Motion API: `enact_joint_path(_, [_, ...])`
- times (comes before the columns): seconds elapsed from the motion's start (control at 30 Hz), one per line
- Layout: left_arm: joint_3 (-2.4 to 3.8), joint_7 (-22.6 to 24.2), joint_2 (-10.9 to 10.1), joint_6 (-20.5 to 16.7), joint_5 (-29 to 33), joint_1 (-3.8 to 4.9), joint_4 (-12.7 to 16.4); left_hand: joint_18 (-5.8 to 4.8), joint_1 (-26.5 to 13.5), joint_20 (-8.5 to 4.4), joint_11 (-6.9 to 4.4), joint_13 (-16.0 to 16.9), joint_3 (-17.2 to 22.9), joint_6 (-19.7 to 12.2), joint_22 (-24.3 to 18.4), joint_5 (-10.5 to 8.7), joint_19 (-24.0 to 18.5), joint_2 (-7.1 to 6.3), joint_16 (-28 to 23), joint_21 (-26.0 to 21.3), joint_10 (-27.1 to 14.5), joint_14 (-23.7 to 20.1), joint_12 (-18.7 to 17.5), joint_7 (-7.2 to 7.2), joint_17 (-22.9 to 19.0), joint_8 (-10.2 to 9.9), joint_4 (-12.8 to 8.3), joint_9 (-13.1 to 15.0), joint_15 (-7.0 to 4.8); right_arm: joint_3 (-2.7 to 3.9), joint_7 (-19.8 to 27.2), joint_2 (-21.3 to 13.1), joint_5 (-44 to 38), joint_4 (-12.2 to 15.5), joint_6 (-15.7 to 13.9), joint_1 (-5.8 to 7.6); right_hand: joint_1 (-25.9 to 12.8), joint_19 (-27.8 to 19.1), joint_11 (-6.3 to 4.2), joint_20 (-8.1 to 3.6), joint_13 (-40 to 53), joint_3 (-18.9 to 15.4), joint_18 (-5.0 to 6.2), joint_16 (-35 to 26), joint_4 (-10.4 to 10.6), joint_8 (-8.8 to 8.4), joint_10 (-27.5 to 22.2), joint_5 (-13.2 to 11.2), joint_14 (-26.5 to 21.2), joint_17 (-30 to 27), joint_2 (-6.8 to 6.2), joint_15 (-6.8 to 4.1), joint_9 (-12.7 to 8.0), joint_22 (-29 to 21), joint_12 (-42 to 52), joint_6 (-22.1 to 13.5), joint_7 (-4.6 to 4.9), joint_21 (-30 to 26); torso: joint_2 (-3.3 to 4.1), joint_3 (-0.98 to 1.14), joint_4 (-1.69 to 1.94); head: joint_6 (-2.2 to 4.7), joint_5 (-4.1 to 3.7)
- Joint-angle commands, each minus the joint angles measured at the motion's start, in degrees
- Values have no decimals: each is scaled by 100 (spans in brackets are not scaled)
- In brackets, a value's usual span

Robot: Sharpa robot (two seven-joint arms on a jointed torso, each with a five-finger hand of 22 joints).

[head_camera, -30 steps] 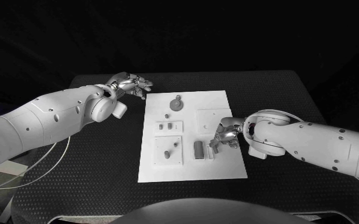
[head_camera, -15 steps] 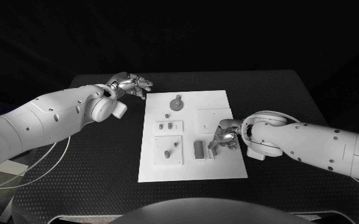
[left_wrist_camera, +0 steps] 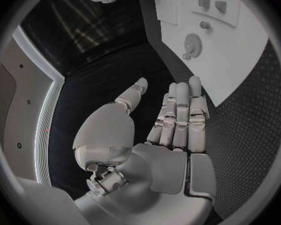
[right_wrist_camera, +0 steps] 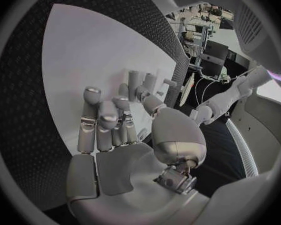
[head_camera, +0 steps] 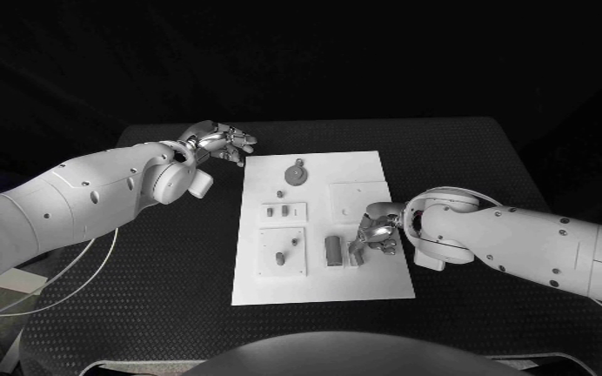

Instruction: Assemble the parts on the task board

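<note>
The task board (head_camera: 357,267) lies flat in the middle of the black bench (head_camera: 464,158), a white plate with small grey parts on it. A round gear-like part (head_camera: 296,173) sits toward the board's 12 o'clock end, two small blocks (head_camera: 278,211) lie on a raised square at its 9 o'clock side, and a dark upright block (head_camera: 332,251) stands near 6 o'clock.

The right hand (head_camera: 377,230) is low over the board's 4 o'clock edge, just beside the upright block. Its fingers (right_wrist_camera: 106,122) are curled partly inward with the tips down among the grey pieces there (right_wrist_camera: 140,80) — whether it is pinching one of them or merely touching cannot be told.

The left hand (head_camera: 221,144) hangs off the board, beyond its 10 o'clock corner, above bare bench. In its wrist view the left hand (left_wrist_camera: 172,120) shows fingers (left_wrist_camera: 181,110) straight and close together, thumb apart — holding nothing — with the board's gear-like part (left_wrist_camera: 192,45) well ahead of the fingertips.
</note>
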Motion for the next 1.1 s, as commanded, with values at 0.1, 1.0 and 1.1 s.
enact_joint_path(0.1, [4, 27, 4, 89, -6, 8, 19, 121, -49, -37, 12, -5, 11, 11, 5, -29, 15, -7, -34, -27, -70, 24, 31, 51, 7, 35, 37, 5, -33, -3, 1, 13, -35, 1, 168, -12, -17, 10, -10, -20, 4, 33, 83, 8, 8, 13, 15, 13, 5, 5, 87, -26, -3, 109, 21, -42, 67, 23, 0, -1, -2, 36, -35])
enact_joint_path(1.0, [4, 20, -4, 94, -22, 8, 25, 121, -54, -37, 12, -7, 11, 11, 6, -30, 14, -9, -34, -27, -72, 23, 36, 51, 8, 37, 40, 5, -33, -3, 19, 101, -79, -74, 65, -42, -856, 45, 17, -25, -23, 99, 83, -66, 223, -51, -26, 12, 2, -25, -300, -4, -71, 69, -10, -115, 96, -65, 0, 3, 0, 14, -18])
enact_joint_path(1.1, [4, 17, -4, 97, -22, 8, 23, 122, -54, -38, 12, -7, 12, 11, 6, -30, 14, -9, -34, -27, -72, 23, 37, 51, 8, 37, 40, 5, -33, -4, 24, 105, -72, -82, 43, -48, -913, 47, 18, -28, -24, 121, 83, -71, 245, -53, -30, 11, 0, -26, -356, -3, -74, 70, -12, -121, 97, -73, 1, 5, 0, 9, -17])
